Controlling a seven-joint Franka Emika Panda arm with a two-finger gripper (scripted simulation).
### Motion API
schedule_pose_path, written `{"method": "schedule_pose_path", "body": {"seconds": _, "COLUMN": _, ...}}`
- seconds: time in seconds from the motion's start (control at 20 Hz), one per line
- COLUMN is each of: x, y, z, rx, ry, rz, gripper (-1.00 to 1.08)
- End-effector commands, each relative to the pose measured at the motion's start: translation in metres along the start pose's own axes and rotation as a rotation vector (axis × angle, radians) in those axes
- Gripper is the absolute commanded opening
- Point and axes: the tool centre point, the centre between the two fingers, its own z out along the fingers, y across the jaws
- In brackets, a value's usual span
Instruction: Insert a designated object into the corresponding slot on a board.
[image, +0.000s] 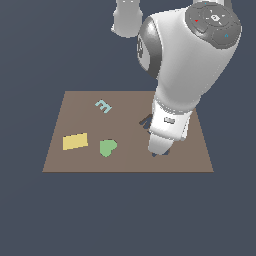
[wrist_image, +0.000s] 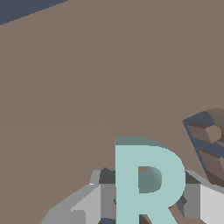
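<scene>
The designated object, a pale teal R (wrist_image: 148, 183), sits between my gripper's (wrist_image: 151, 205) two grey fingers (wrist_image: 94, 203), whose pads press on both its sides. In the exterior view the gripper (image: 160, 153) reaches down close to the brown board (image: 90, 160), near its front right part, and the arm hides the R there. A dark recess (wrist_image: 205, 144) lies in the board close beside the gripper. It also shows as a dark shape (image: 145, 121) half hidden behind the arm. Its outline is cut off, so I cannot tell whether it is the R-shaped slot.
On the board lie a pale teal E (image: 103, 106) at the back, a yellow rectangle (image: 75, 141) at the exterior view's left and a green heart (image: 107, 147) in the front middle. The board's edge meets dark floor (wrist_image: 22, 8).
</scene>
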Motion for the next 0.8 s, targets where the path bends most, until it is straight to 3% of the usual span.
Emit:
{"method": "schedule_pose_path", "body": {"seconds": 0.0, "x": 0.001, "y": 0.012, "z": -0.001, "rx": 0.000, "ry": 0.000, "rz": -0.080, "gripper": -1.00}}
{"method": "schedule_pose_path", "body": {"seconds": 0.75, "x": 0.016, "y": 0.057, "z": -0.003, "rx": 0.002, "ry": -0.001, "rz": -0.376, "gripper": -1.00}}
